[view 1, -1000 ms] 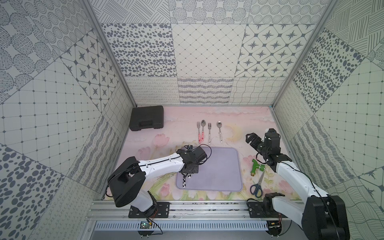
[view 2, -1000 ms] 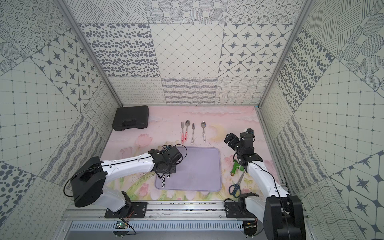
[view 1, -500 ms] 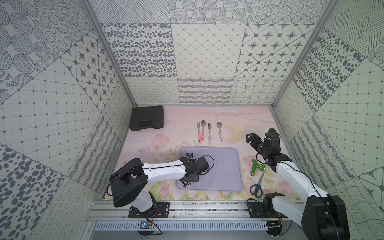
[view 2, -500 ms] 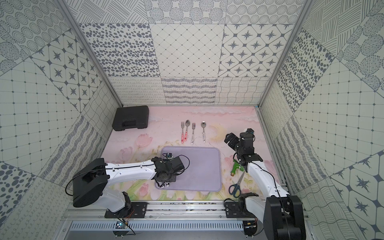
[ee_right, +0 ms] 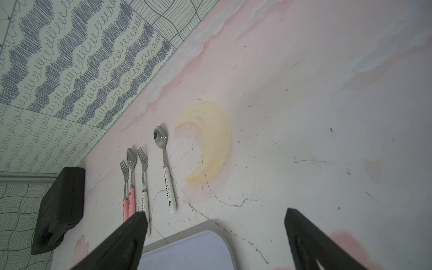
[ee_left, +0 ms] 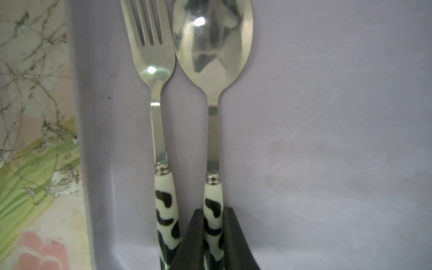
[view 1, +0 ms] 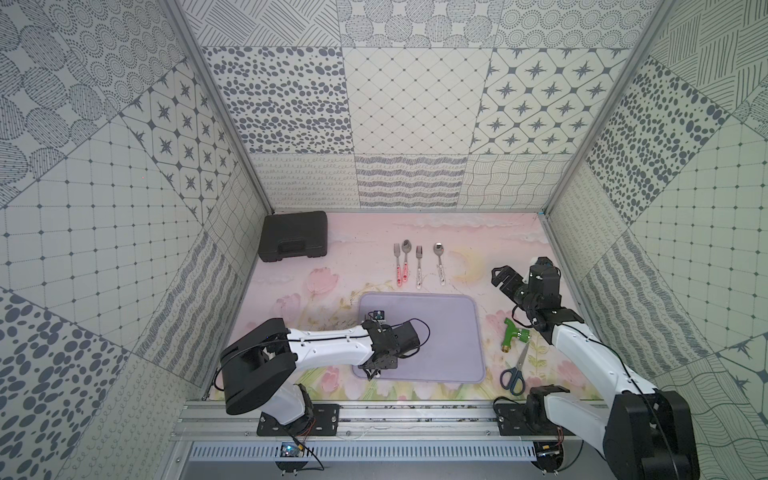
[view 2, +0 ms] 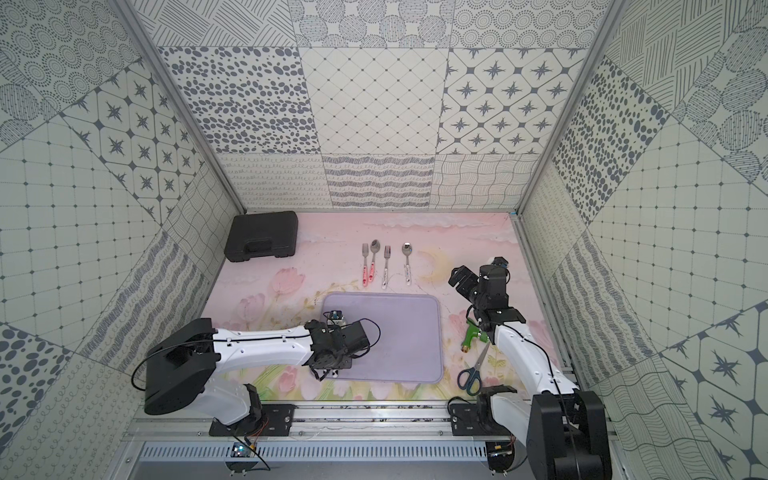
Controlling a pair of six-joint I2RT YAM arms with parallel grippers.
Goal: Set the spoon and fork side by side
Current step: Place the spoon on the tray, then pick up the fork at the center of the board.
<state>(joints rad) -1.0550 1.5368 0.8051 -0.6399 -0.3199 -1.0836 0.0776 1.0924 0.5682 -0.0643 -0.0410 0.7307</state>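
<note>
Three forks and three spoons are showing. The cow-spotted fork is lying on the lavender tray by its left edge. The cow-spotted spoon is sitting just beside the fork, with the left claw pinching the spoon's handle. Beyond the tray's far edge a pink-handled fork, pink-handled spoon, white-handled fork and white-handled spoon are lying in a row, their print unreadable. The right claw is hovering, spread wide, past the tray's far right corner. One green tool and one pair of scissors are lying right of the tray. One black case is sitting past its far left corner.
</note>
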